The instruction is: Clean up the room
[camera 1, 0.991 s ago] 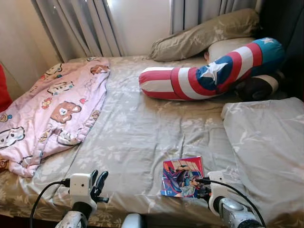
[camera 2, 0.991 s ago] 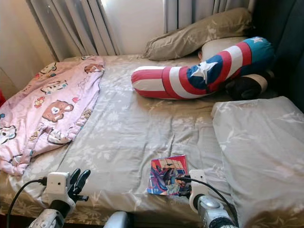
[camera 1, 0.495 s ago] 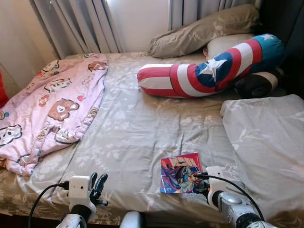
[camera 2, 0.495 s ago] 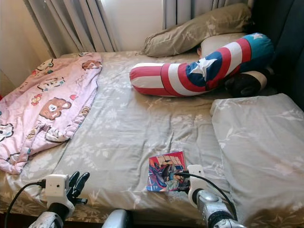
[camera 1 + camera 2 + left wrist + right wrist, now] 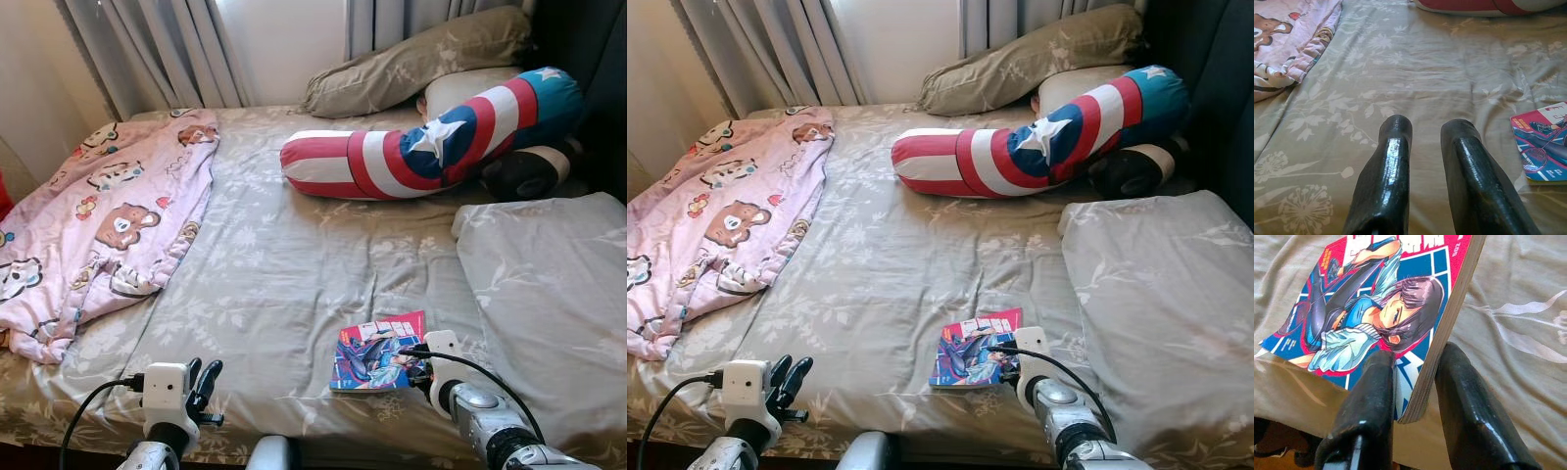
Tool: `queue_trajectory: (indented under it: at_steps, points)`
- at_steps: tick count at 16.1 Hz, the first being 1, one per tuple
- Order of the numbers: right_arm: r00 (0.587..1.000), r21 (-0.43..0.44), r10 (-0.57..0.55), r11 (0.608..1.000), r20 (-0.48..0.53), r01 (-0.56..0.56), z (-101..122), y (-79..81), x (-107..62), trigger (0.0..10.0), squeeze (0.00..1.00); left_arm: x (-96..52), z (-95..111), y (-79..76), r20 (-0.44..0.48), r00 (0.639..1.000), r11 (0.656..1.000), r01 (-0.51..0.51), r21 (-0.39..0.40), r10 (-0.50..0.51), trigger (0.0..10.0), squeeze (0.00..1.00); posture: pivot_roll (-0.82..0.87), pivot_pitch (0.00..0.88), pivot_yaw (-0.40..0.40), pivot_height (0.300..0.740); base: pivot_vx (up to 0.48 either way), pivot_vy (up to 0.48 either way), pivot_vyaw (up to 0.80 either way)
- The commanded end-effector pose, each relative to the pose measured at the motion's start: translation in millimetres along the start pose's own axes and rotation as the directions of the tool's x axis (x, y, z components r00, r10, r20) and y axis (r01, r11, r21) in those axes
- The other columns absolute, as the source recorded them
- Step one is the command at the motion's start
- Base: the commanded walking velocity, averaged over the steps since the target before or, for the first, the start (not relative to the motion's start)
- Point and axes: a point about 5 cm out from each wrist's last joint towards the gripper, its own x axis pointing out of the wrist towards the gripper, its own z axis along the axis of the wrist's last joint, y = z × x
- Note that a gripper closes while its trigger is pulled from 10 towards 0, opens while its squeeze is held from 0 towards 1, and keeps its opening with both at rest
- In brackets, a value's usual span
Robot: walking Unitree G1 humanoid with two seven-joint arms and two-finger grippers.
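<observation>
A colourful manga book (image 5: 375, 354) lies near the front edge of the bed, its right side raised off the sheet. My right gripper (image 5: 415, 363) is shut on that side; in the right wrist view one finger (image 5: 1374, 382) lies on the cover and the other finger (image 5: 1459, 382) under the book (image 5: 1376, 308), pinching the page edge. Low at the front left my left gripper (image 5: 203, 380) hovers over the sheet, its fingers (image 5: 1393, 147) a little apart with nothing between them.
The bed's grey floral sheet (image 5: 284, 255) is wide. A pink cartoon blanket (image 5: 98, 215) lies crumpled on the left. A red, white and blue star bolster (image 5: 421, 147) and grey pillows (image 5: 421, 59) sit at the head; another grey pillow (image 5: 549, 294) lies right.
The book's right edge has come up off the sheet in my right gripper's hold, tilting the cover. The left gripper stays low. The view has shifted slightly.
</observation>
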Motion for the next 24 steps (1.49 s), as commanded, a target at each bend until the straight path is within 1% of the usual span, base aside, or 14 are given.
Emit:
queue_trajectory:
  at_steps: [1, 4, 6, 8, 9, 10, 12, 13, 14, 15, 17, 20, 22, 24]
  points:
    - [0.999, -0.016, -0.036, 0.999, 0.037, 0.036, 11.4, -3.4, 0.2, 10.0, 0.0, 0.3, 3.4, 1.6, 0.005, 1.0, 1.0, -0.005, 0.012, 0.005, 10.0, 0.0, 0.17, 0.053, 0.1, 0.649, 0.0, 0.0, 0.0]
    - [0.997, -0.014, -0.075, 0.997, 0.034, 0.076, 12.1, -7.7, -0.3, 10.0, 0.0, 1.5, 3.1, 1.7, 0.002, 1.0, 1.0, -0.003, 0.011, 0.003, 10.0, 0.0, 0.17, 0.051, 0.101, 0.649, 0.0, 0.0, 0.0]
    - [0.998, 0.043, -0.061, 0.997, 0.021, 0.06, 9.6, -6.7, -0.2, 10.0, 0.0, 1.9, 3.1, 1.9, 0.001, 1.0, 1.0, -0.003, 0.011, 0.003, 10.0, 0.0, 0.17, 0.05, 0.102, 0.649, 0.0, 0.0, 0.0]
    - [0.999, 0.048, -0.048, 0.998, 0.015, 0.047, 7.5, -5.2, -0.1, 10.0, 0.0, 2.0, 3.1, 1.9, -0.001, 1.0, 1.0, -0.002, 0.011, 0.002, 10.0, 0.0, 0.17, 0.05, 0.102, 0.649, 0.0, 0.0, 0.0]
    - [0.999, 0.048, -0.048, 0.998, 0.013, 0.047, 6.9, -4.6, 0.1, 10.0, 0.71, 2.2, 3.0, 2.2, -0.002, 1.0, 1.0, -0.002, 0.011, 0.002, 10.0, 0.0, 0.17, 0.05, 0.102, 0.649, 0.0, 0.0, 0.0]
    - [0.999, 0.048, -0.046, 0.998, 0.013, 0.045, 6.7, -4.2, 0.1, 10.0, 1.0, 2.3, 2.9, 2.4, -0.003, 1.0, 1.0, -0.003, 0.011, 0.003, 10.0, 0.0, 0.17, 0.05, 0.102, 0.649, 0.0, 0.0, 0.0]
    - [0.999, 0.047, -0.049, 0.998, 0.012, 0.048, 7.1, -3.9, 0.2, 10.0, 1.0, 3.1, 3.0, 2.9, -0.003, 1.0, 1.0, -0.003, 0.012, 0.003, 10.0, 0.0, 0.17, 0.047, 0.103, 0.649, 0.0, 0.0, 0.0]
    - [0.999, 0.044, -0.053, 0.998, 0.013, 0.052, 7.4, -4.0, 0.3, 10.0, 0.64, 3.5, 3.5, 3.1, -0.002, 1.0, 1.0, -0.002, 0.013, 0.002, 10.0, 0.0, 0.17, 0.046, 0.103, 0.649, 0.0, 0.0, 0.0]
    - [0.998, 0.041, -0.057, 0.998, 0.013, 0.056, 7.8, -4.1, 0.3, 10.0, 0.06, 3.8, 3.9, 3.3, -0.001, 1.0, 1.0, -0.002, 0.014, 0.002, 10.0, 0.0, 0.18, 0.043, 0.103, 0.649, 0.0, 0.0, 0.0]
    - [0.997, 0.035, -0.07, 0.997, 0.016, 0.069, 9.0, -5.3, 0.2, 10.0, 0.0, 4.2, 4.2, 3.5, 0.0, 1.0, 1.0, -0.003, 0.013, 0.003, 10.0, 0.0, 0.18, 0.041, 0.103, 0.649, 0.0, 0.0, 0.0]
    - [0.993, 0.032, -0.109, 0.994, 0.033, 0.108, 13.2, -9.9, -0.4, 10.0, 0.0, 5.4, 5.0, 3.4, 0.003, 1.0, 1.0, -0.003, 0.014, 0.003, 10.0, 0.0, 0.18, 0.037, 0.104, 0.649, 0.0, 0.0, 0.0]
    - [0.98, 0.031, -0.153, 0.988, 0.131, 0.15, 28.5, -15.7, -2.1, 10.0, 0.0, 8.6, 4.4, 2.8, 0.004, 1.0, 1.0, 0.0, 0.012, 0.0, 10.0, 0.0, 0.16, 0.027, 0.104, 0.649, 0.0, 0.0, 0.0]
    - [0.98, 0.043, -0.153, 0.988, 0.131, 0.148, 23.7, -15.0, -2.2, 10.0, 0.0, 10.1, 4.3, 2.5, 0.005, 1.0, 1.0, -0.001, 0.01, 0.001, 10.0, 0.0, 0.16, 0.025, 0.104, 0.649, 0.0, 0.0, 0.0]
    - [0.985, 0.057, -0.142, 0.989, 0.103, 0.137, 7.0, -10.4, -2.1, 10.0, 0.0, 11.1, 3.8, 1.3, 0.005, 1.0, 1.0, 0.0, 0.006, 0.0, 10.0, 0.0, 0.15, 0.026, 0.105, 0.649, 0.0, 0.0, 0.0]
